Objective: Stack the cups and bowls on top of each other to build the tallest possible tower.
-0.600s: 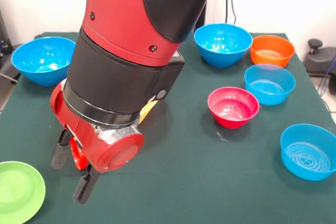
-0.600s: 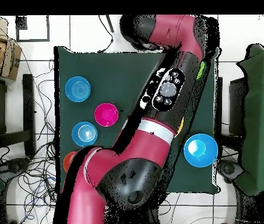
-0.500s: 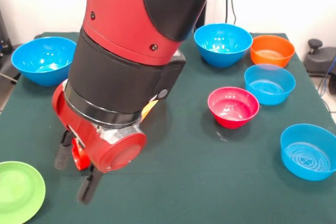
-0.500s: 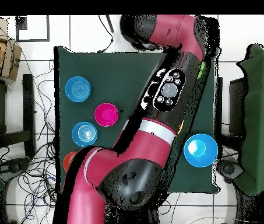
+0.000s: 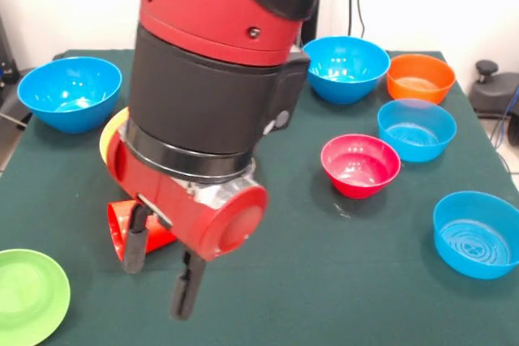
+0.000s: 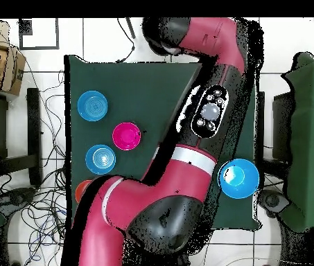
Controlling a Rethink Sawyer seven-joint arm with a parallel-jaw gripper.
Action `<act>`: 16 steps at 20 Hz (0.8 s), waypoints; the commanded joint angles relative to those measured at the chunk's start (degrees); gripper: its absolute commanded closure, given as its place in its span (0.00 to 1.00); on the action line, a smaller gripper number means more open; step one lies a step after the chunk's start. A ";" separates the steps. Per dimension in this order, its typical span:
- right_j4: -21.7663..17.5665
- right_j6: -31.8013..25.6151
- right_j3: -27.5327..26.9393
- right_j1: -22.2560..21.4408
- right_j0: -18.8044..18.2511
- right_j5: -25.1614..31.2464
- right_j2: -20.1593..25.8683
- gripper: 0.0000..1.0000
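Observation:
In the front view my gripper (image 5: pixel 159 289) hangs well above the table's near left, open and empty, with its two black fingers (image 5: pixel 134 247) apart. The red cup (image 5: pixel 116 223) lies on its side on the cloth, just behind and left of the left finger. A strip of the big yellow-orange bowl's rim (image 5: pixel 108 135) shows behind the arm. The light green bowl (image 5: pixel 28 293) sits at the near left corner. The yellow cup is hidden. In the overhead view the arm covers the gripper and the cup.
Deep blue bowls stand far left (image 5: pixel 69 91) and far centre (image 5: pixel 345 66). On the right are the orange bowl (image 5: pixel 420 77), two paler blue bowls (image 5: pixel 416 129) (image 5: pixel 476 232) and the pink-red bowl (image 5: pixel 360 164). The overhead view shows the pink-red bowl (image 6: pixel 126 136) and blue bowls (image 6: pixel 92 106) (image 6: pixel 238 178).
The arm and gripper have swung toward the front view's right. The red cup, which was between the fingers, now lies left of them, and the yellow-orange bowl's rim, seen right of the arm before, now shows left of it.

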 commanded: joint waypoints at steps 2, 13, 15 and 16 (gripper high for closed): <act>-0.53 -1.12 -5.37 3.64 3.92 6.34 1.44 0.00; 12.41 9.11 -15.61 8.92 3.99 12.29 -15.99 0.00; 14.56 5.03 -16.40 9.25 4.08 12.53 -17.74 0.00; 15.40 2.34 -16.75 9.39 4.08 12.63 -18.41 0.00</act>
